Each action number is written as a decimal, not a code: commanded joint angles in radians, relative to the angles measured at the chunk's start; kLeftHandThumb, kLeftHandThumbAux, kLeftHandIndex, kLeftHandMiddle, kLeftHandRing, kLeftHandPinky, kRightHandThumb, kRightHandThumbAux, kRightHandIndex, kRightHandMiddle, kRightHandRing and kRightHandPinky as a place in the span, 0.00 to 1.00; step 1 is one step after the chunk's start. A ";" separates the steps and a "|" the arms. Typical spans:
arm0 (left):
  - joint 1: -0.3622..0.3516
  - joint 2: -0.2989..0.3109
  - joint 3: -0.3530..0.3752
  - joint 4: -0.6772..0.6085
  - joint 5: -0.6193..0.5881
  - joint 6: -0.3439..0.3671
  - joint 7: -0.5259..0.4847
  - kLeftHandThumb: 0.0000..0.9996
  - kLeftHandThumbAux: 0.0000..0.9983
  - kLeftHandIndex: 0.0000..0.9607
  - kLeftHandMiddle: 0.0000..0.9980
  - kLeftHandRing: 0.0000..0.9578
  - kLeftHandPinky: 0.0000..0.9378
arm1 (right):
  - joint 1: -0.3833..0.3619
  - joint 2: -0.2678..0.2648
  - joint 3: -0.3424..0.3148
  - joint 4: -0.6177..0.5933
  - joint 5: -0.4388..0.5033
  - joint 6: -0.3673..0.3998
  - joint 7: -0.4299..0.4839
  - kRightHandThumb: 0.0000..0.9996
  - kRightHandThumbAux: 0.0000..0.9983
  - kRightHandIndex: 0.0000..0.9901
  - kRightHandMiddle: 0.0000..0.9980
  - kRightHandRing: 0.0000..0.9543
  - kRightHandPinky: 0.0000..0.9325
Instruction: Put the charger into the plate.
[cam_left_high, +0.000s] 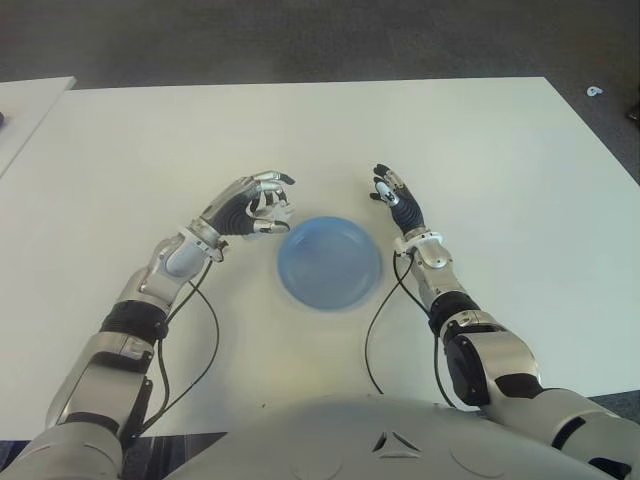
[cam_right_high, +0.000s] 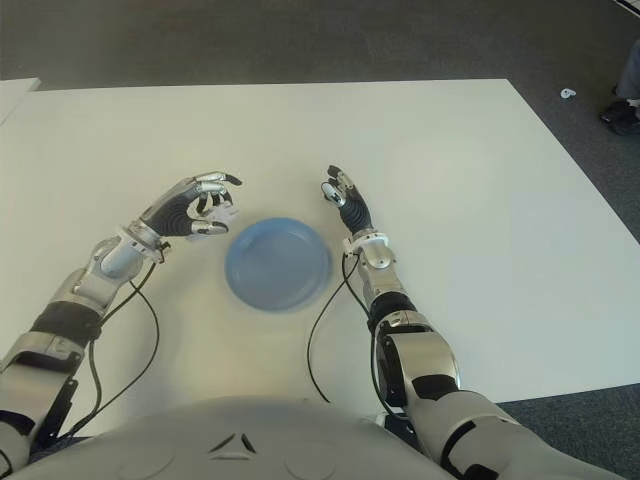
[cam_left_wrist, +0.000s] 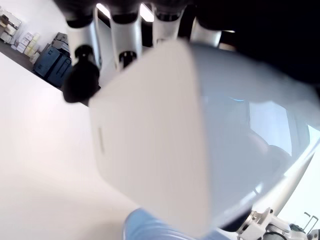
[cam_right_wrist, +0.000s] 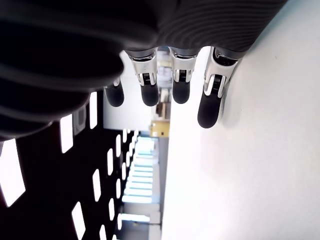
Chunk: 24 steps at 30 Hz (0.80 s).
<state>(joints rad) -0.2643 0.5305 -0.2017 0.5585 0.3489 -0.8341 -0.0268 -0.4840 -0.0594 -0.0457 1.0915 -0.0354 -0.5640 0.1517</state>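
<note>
Left hand (cam_left_high: 262, 203) grasps the white charger (cam_left_wrist: 150, 145) just beside the blue plate (cam_left_high: 330, 263); placement remains undone. Right hand (cam_left_high: 392, 196), fingers relaxed, holds nothing beside the plate's other side.

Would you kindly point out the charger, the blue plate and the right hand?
charger (cam_left_wrist: 150, 135), left wrist view, its broad white face, held in the left hand (cam_left_high: 255, 205).
blue plate (cam_left_high: 330, 262), left eye view, bare centre.
right hand (cam_left_high: 393, 200), left eye view, back of hand.
</note>
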 joint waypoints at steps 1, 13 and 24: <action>0.000 -0.019 0.015 0.010 0.033 -0.019 0.039 0.29 0.42 0.36 0.48 0.49 0.55 | 0.062 0.008 0.006 0.045 -0.005 0.076 -0.006 0.00 0.36 0.00 0.00 0.00 0.00; -0.011 -0.085 0.012 -0.050 0.148 0.000 0.157 0.29 0.38 0.70 0.84 0.84 0.89 | 0.049 0.029 0.008 0.049 -0.005 0.095 -0.032 0.00 0.35 0.00 0.00 0.00 0.00; -0.032 -0.089 -0.002 -0.052 0.153 -0.034 0.154 0.29 0.36 0.80 0.90 0.89 0.94 | 0.038 0.043 0.011 0.049 -0.007 0.110 -0.050 0.00 0.35 0.00 0.00 0.00 0.00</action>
<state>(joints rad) -0.2834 0.4460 -0.1995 0.5080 0.4912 -0.8559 0.1236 -0.4998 -0.0273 -0.0425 1.0904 -0.0355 -0.5478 0.1048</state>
